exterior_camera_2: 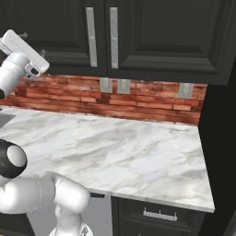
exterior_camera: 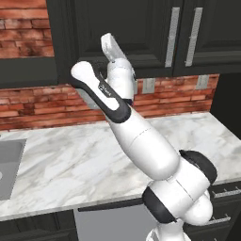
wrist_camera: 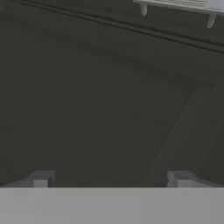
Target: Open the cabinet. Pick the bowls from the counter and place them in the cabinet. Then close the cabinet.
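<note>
Overhead, jaws (wrist_camera: 112, 179) spread and empty, facing the closed cabinet (exterior_camera: 136, 33) door, counter (exterior_camera_2: 133, 152) broad beneath.

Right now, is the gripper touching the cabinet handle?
Apart. In the hand view the gripper has spread fingertips with nothing between, and the silver handle on the cabinet sits far off.

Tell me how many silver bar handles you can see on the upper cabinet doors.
2: left handle and right handle flank the seam between two shut doors of the cabinet. The arm may hide others.
</note>
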Controlling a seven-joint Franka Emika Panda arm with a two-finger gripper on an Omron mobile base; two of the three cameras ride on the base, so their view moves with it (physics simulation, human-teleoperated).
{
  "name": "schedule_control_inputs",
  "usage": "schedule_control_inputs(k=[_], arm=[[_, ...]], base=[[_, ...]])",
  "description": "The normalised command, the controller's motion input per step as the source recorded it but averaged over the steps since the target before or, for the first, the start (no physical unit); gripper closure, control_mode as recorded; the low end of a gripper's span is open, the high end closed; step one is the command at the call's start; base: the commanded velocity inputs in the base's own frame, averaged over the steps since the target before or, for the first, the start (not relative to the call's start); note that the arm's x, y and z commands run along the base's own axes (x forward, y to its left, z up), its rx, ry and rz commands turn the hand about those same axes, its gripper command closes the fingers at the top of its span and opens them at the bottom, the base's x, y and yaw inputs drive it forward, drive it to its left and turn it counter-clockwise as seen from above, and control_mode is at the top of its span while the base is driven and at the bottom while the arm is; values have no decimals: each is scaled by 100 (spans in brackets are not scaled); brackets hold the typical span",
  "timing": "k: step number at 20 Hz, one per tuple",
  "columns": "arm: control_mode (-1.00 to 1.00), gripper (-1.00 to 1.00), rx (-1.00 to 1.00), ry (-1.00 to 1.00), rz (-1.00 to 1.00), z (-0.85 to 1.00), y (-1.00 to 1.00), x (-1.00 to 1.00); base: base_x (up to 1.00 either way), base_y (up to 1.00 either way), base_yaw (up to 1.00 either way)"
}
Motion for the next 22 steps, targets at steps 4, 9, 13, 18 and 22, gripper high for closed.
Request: schedule_control_inputs(k=[4, 9, 13, 18, 22], arm=[[-100, -100, -1, -18, -25, -12, -100, -5], [-100, -100, -1, 10, -36, -33, -100, 32], [-100, -100, 1, 32, -33, -33, -100, 49], [-100, -100, -1, 46, -39, -23, -100, 46], [-100, -100, -12, 25, -33, -20, -30, 100]], base=[[0, 0, 0], [0, 0, 0], [0, 0, 0], [0, 0, 0], [0, 0, 0]])
